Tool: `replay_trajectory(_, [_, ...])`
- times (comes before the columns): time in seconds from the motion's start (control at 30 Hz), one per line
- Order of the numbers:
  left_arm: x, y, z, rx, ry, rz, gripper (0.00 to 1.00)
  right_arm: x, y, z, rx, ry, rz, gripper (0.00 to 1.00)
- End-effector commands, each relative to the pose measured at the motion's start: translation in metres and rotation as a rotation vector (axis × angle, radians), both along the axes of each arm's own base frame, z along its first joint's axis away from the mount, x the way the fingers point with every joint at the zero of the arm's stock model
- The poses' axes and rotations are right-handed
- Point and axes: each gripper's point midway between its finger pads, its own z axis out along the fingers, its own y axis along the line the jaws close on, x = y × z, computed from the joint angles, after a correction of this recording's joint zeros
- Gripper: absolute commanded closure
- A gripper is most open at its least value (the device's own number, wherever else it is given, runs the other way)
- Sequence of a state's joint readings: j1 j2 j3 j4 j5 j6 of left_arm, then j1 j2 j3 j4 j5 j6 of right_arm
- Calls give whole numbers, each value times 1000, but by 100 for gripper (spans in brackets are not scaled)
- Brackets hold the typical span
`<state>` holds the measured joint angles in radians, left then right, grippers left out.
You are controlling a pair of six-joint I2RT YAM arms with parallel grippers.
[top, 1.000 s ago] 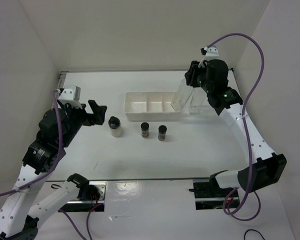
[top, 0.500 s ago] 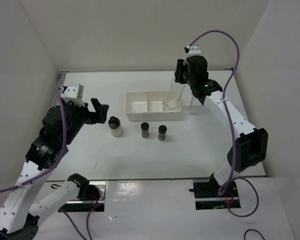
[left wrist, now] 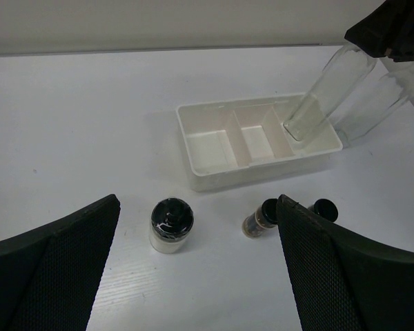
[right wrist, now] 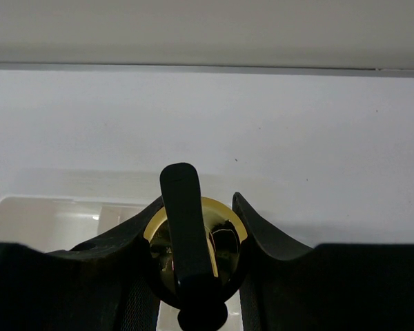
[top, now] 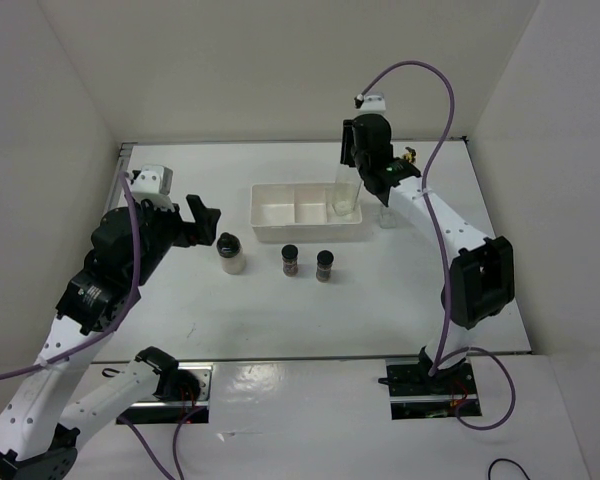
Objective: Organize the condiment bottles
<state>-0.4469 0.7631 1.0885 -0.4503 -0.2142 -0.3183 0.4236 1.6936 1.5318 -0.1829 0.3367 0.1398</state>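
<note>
Upper centre: tall glass bottle [top: 344, 193] was pinched at gold spout [right wrist: 224, 231] by right gripper [right wrist: 196, 222], base in divided tray [top: 275, 212]; left gripper [top: 204, 223] was seen spread

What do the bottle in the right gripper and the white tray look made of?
Held bottle: clear glass by its look, with the tray showing through it; hard plastic is possible. Its cap: shiny gold, metal or metallised plastic. Tray: white, smooth, with thin moulded dividers, likely plastic.
</note>
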Motion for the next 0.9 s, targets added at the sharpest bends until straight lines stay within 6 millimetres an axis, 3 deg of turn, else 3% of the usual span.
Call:
replay_trajectory(0.0, [2,0,6,-10,-33,6,0,13,-4,59,53,-183,-96,100])
replay_trajectory(0.33, [4,0,4,-10,-34,6,0,28,2,34,78,-168,-224,100])
replay_trajectory(0.47, [4,-1,0,-6,-26,6,0,34,2,33,98,-176,-252,100])
replay_trajectory(0.77, [4,-1,0,-6,-26,6,0,30,6,9,104,-149,-281,100])
replay_trajectory(0.83, [2,0,2,-10,-34,6,0,29,4,4,94,-141,-291,96])
replay_trajectory(0.87, [2,0,2,-10,-34,6,0,29,4,-1,98,-135,-294,88])
